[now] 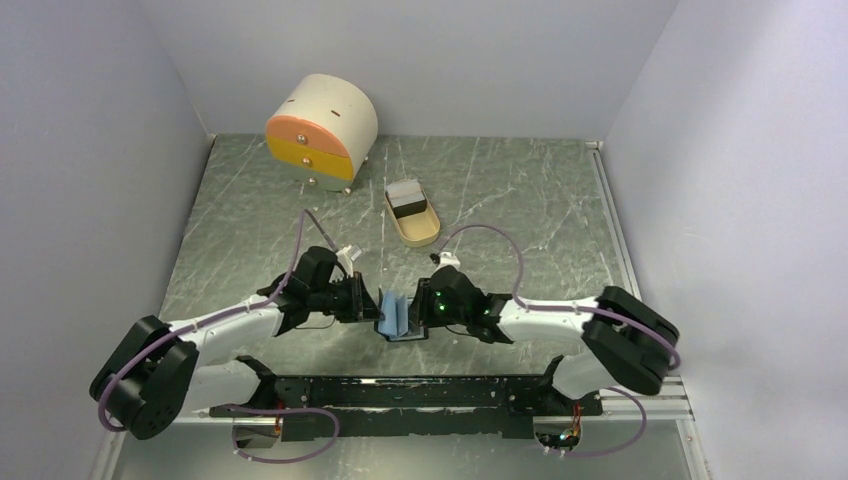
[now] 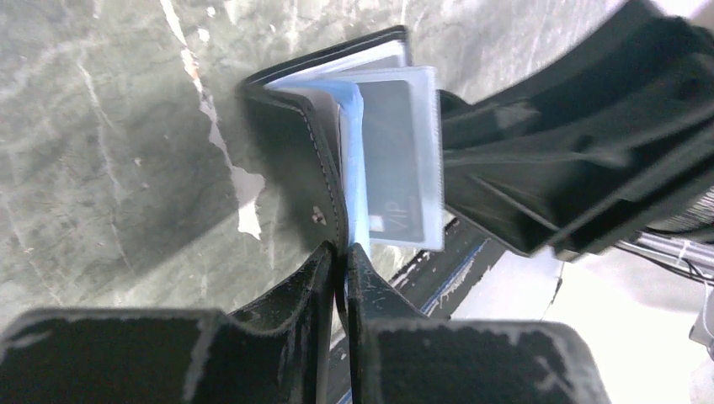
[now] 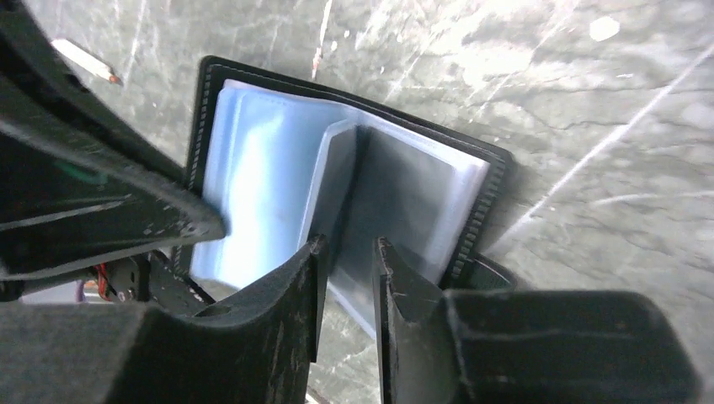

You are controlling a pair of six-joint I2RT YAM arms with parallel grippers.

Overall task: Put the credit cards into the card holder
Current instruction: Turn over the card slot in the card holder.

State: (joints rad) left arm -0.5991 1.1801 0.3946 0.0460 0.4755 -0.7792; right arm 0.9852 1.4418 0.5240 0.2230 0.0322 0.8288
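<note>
A dark credit card (image 2: 394, 151) marked "VIP" sits in a clear sleeve of the open card holder (image 1: 396, 314), black outside and blue inside, between both arms. The left gripper (image 2: 340, 261) pinches its edge; the right gripper (image 3: 347, 252) is narrowly parted, apparently around a sleeve.

One card holder (image 1: 394, 315) is held open over the worktop (image 1: 520, 200). Two arms (image 1: 225, 325) reach toward it, each with one claw: the left claw (image 1: 362, 300) and the right claw (image 1: 425, 305). One dark card (image 2: 394, 151) shows in a clear sleeve. One oval tray (image 1: 425, 232) holds a small stack of cards (image 1: 407, 196), number unclear. One round drawer box (image 1: 320, 130) has three drawers.
</note>
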